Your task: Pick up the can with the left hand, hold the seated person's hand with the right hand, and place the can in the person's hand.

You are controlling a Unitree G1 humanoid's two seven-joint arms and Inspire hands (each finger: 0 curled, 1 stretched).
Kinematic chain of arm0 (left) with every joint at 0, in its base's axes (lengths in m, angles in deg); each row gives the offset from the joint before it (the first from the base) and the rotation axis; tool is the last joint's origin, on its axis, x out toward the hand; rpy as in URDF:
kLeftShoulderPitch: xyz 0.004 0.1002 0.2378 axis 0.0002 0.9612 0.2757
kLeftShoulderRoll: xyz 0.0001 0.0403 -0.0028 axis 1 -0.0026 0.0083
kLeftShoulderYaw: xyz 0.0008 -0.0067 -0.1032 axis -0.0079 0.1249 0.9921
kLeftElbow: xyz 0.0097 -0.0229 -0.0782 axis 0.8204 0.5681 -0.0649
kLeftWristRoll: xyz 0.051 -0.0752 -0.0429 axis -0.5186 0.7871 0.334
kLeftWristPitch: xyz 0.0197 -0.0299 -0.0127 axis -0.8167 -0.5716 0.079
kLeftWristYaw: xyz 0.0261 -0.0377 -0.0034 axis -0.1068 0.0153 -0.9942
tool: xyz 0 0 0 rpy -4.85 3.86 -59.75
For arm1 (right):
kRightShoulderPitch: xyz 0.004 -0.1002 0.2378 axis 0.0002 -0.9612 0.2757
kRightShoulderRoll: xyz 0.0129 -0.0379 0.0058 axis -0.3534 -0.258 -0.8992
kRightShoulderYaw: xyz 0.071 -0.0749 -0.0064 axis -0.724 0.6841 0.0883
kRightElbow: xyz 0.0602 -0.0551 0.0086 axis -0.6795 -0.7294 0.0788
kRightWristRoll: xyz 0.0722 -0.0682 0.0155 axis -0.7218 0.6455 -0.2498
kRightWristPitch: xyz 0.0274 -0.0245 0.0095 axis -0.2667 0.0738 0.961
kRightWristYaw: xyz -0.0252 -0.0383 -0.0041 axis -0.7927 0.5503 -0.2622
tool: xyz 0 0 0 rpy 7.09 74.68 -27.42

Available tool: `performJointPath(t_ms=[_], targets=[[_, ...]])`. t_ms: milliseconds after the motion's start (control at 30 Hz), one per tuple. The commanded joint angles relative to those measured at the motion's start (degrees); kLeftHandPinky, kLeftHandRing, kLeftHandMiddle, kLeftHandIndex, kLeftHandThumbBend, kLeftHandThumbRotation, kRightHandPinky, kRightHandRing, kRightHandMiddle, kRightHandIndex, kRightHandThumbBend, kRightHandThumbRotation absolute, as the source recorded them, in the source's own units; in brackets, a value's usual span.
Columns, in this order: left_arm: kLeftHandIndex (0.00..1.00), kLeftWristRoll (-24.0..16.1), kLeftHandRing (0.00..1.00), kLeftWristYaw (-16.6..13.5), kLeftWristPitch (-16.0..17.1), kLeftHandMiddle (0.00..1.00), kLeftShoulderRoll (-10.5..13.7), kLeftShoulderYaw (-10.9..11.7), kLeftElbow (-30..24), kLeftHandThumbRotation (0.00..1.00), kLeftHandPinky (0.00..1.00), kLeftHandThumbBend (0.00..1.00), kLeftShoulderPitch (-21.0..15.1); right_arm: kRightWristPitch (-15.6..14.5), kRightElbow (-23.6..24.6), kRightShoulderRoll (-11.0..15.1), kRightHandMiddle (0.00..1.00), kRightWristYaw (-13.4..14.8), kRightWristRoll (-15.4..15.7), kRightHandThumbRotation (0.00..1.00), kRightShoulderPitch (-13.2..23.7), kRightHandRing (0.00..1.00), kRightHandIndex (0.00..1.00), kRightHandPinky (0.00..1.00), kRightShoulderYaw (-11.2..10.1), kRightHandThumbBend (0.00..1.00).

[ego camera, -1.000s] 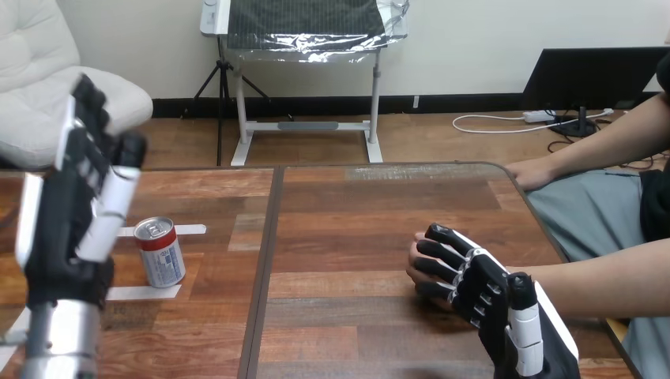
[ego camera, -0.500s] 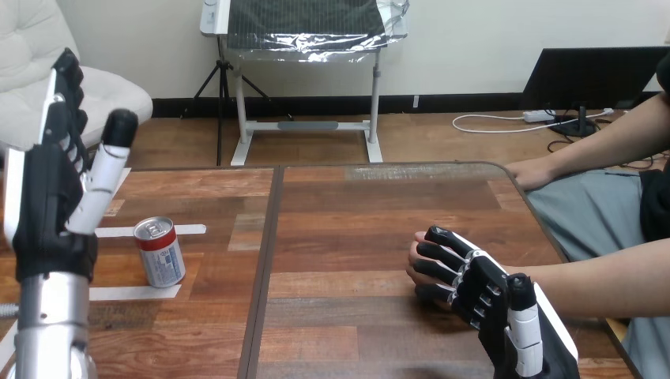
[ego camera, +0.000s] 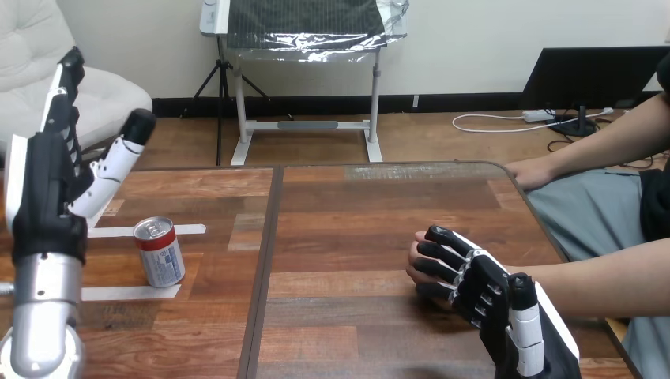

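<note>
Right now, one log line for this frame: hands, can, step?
left hand: open, raised, clear of can | can: upright on table, untouched | right hand: curled over person's nearer hand | step: can pickup not started

Black, white-shelled left hand, silver forearm

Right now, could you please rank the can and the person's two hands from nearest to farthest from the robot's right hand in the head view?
From the right hand:
1. The person's nearer hand, on the right of the table, under its curled fingers.
2. The person's farther hand, at the table's far right edge.
3. The can, upright at the table's left.
</note>
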Motion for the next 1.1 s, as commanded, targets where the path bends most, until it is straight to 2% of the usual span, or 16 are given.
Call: performJointPath(t_ms=[0, 267, 533, 767, 1067], targets=[[0.96, -1.2, 1.0, 0.5, -0.7, 0.98, 3.1, -0.7, 3.9, 0.45, 1.0, 0.81, -5.4, 1.8, 0.0, 0.2, 0.84, 0.0, -0.2, 1.0, 4.2, 0.83, 0.85, 0.76, -0.9, 0.99], [0.99, -1.5, 1.0, 2.0, -1.5, 1.0, 5.1, -1.6, 8.8, 0.35, 1.0, 0.84, -7.7, 1.8, 0.3, 0.1, 0.84, 0.2, 0.0, 1.0, 4.1, 0.83, 0.85, 0.75, -1.0, 0.99], [1.0, -4.7, 1.0, 1.1, -1.6, 1.0, 7.1, -2.9, 14.9, 0.27, 1.0, 0.86, -10.6, 1.8, 0.1, -0.1, 0.84, 0.1, -0.2, 0.99, 4.1, 0.83, 0.85, 0.76, -1.2, 1.0], [0.99, -8.3, 0.99, -0.4, -1.1, 0.99, 8.9, -4.5, 19.8, 0.26, 0.96, 0.89, -12.7, 2.1, -0.1, -0.2, 0.85, -0.1, -0.3, 0.99, 4.0, 0.83, 0.85, 0.76, -1.3, 1.0], [0.97, -9.8, 0.95, -1.2, -0.2, 0.97, 10.1, -5.8, 25.5, 0.26, 0.89, 0.91, -15.2, 1.6, 0.2, -0.4, 0.84, 0.1, -0.5, 0.99, 3.8, 0.83, 0.85, 0.76, -1.4, 1.0]])
